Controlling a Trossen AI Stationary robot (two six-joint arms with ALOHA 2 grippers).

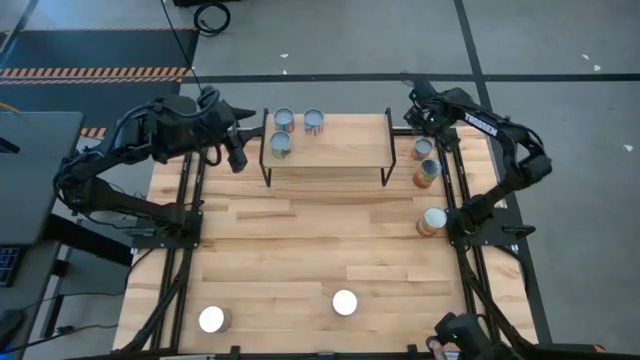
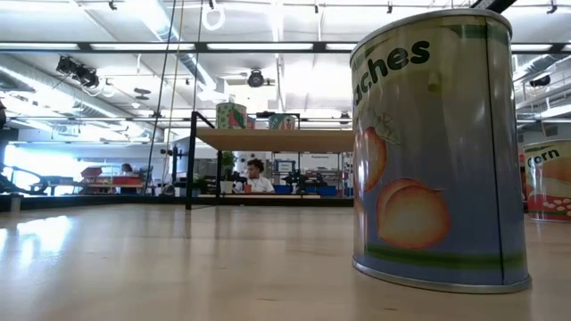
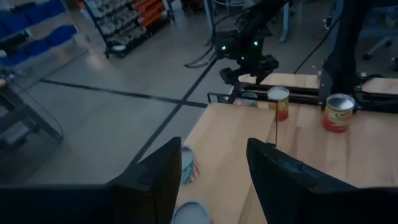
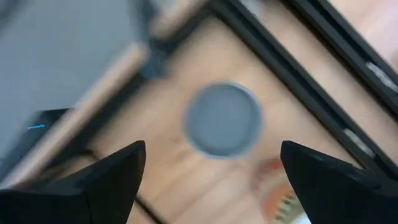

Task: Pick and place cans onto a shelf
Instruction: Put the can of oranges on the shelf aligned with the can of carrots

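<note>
The shelf (image 1: 340, 150) stands at the table's far middle with three cans (image 1: 284, 121) on its left part; it also shows in the low view (image 2: 268, 139). My left gripper (image 1: 238, 150) hovers open and empty by the shelf's left end, beside those cans (image 3: 188, 165). My right gripper (image 1: 418, 118) is open and empty at the far right, above a grey-lidded can (image 4: 222, 118) that stands on the table (image 1: 423, 149). Two more cans (image 1: 428, 171) (image 1: 433, 220) stand along the right edge. Two white-lidded cans (image 1: 211, 319) (image 1: 344, 302) stand near the front.
Black frame rails run along the table's left (image 1: 185, 200) and right (image 1: 460, 200) sides. In the low view a peaches can (image 2: 437, 152) stands close to the camera and a corn can (image 2: 549, 178) beside it. The table's middle (image 1: 320, 240) holds nothing.
</note>
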